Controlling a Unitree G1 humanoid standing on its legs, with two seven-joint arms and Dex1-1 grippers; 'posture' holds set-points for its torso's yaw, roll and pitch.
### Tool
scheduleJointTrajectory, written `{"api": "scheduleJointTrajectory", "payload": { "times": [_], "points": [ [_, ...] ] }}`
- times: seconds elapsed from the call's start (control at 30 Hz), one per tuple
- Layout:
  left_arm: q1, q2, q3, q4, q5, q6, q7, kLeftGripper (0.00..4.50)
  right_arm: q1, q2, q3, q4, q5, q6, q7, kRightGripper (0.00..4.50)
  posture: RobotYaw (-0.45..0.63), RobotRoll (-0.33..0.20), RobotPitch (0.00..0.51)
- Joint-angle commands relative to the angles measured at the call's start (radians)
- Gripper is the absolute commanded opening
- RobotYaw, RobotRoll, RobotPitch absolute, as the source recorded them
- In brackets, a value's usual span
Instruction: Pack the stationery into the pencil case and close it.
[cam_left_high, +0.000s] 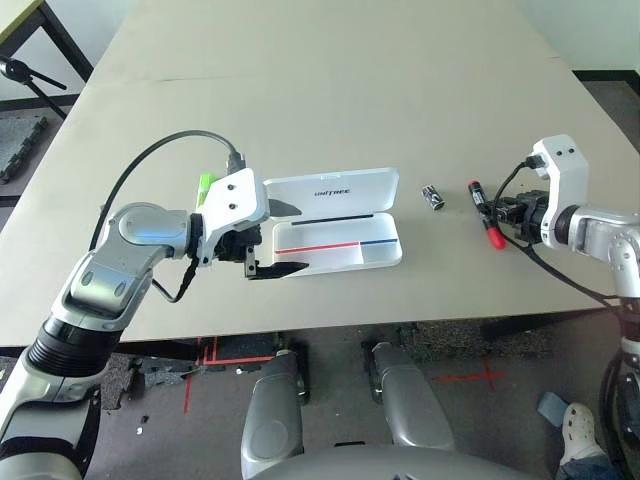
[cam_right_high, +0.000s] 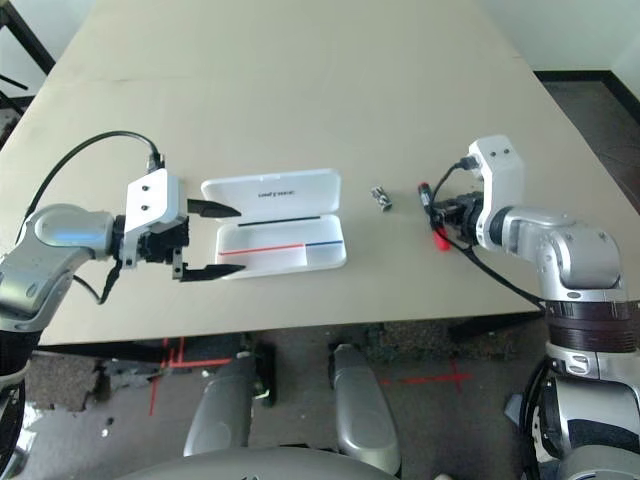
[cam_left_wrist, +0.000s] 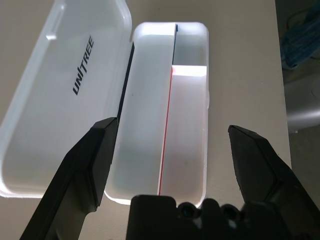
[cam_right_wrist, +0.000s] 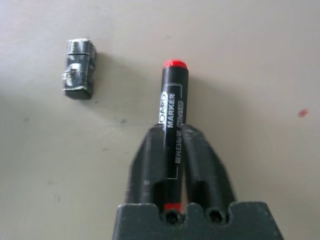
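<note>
1. head views: our left gripper (cam_left_high: 268, 238) hovers spread wide at the short end of the open pencil case (cam_left_high: 340, 240), a stiff white plastic box w/ rounded corners, lying on the matte beige table (cam_left_high: 330, 80). lime-green highlighter (cam_left_high: 205, 186) peeks out behind that wrist.
2. left wrist view: tray looks smooth, glossy; no stationery seen in it.
3. right wrist view: our right gripper (cam_right_wrist: 175, 150) is pinching the marker (cam_right_wrist: 173, 105) mid-barrel. we judge it light, rigid, slick, so mid-barrel seems a sound hold. tiny black-and-silver piece (cam_right_wrist: 78, 69) lies nearby.
</note>
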Motion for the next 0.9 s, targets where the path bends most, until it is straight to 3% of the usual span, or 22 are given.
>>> {"api": "scheduleJointTrajectory", "payload": {
  "times": [0.03,0.3,0.5,0.6,0.9],
  "points": [
    [0.017,0.017,0.016,-0.029,-0.002,0.006,0.006,4.50,-0.021,-0.054,0.069,-0.051,-0.011,-0.040,0.095,0.02,-0.12,0.000,0.214],
    [0.032,0.026,0.025,-0.042,-0.005,0.012,0.013,4.50,-0.078,-0.132,0.119,-0.103,-0.011,-0.101,0.238,0.02,-0.11,0.000,0.220],
    [0.040,0.024,0.025,-0.047,-0.004,0.015,0.021,4.50,-0.075,-0.073,0.081,-0.022,-0.052,-0.088,0.136,0.02,-0.11,0.000,0.220],
    [0.040,0.022,0.024,-0.046,-0.002,0.014,0.022,4.50,-0.067,-0.025,0.037,-0.001,-0.040,-0.070,0.079,0.58,-0.11,0.000,0.220],
    [0.029,0.008,0.007,-0.032,0.004,0.007,0.020,4.50,-0.032,0.133,-0.157,-0.016,0.029,-0.039,-0.067,4.01,-0.14,0.000,0.223]
  ]
}}
